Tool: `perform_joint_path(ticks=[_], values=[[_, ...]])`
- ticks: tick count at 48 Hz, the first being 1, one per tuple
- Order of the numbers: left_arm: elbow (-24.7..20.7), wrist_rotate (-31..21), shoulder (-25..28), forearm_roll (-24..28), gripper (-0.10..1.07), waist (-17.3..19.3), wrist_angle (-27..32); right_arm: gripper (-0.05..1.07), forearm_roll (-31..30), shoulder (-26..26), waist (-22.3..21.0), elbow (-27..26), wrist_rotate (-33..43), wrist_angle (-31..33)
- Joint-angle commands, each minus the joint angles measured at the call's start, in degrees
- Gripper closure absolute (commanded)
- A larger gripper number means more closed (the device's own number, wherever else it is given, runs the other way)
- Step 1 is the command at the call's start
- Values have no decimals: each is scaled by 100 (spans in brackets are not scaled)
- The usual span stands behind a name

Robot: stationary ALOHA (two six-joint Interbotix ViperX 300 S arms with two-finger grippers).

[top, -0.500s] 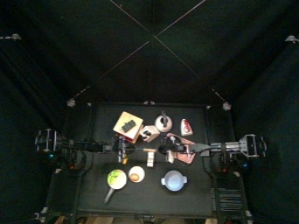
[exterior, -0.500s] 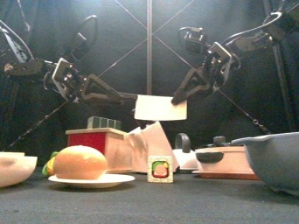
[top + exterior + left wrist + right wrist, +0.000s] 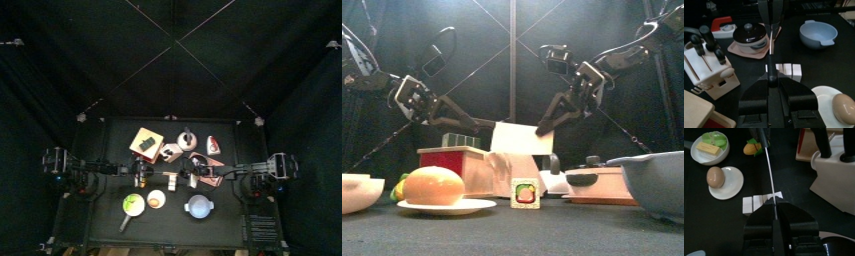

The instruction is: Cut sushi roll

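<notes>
Both grippers clamp a knife (image 3: 769, 175) edge-down over the white sushi roll (image 3: 763, 201) at mid-frame, lined up for slicing

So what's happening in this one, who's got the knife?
Both arms meet over the middle of the table with the knife between them. The left pincer and the right pincer each appear shut on it, the blade showing edge-on in both wrist views. The blade hangs in the air, above the white sushi roll lying on the table. No cut is under way at this moment, and the roll's segments are already separated.
</notes>
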Motion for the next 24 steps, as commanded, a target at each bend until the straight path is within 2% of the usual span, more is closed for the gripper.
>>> perform_joint_path(ticks=[1,24], values=[[-132,-18,79,-18,55,18,62,59,35,-9,9,-105,0,9],[-220,-18,229,-18,55,9,396,59,79,272,26,-149,0,9]])
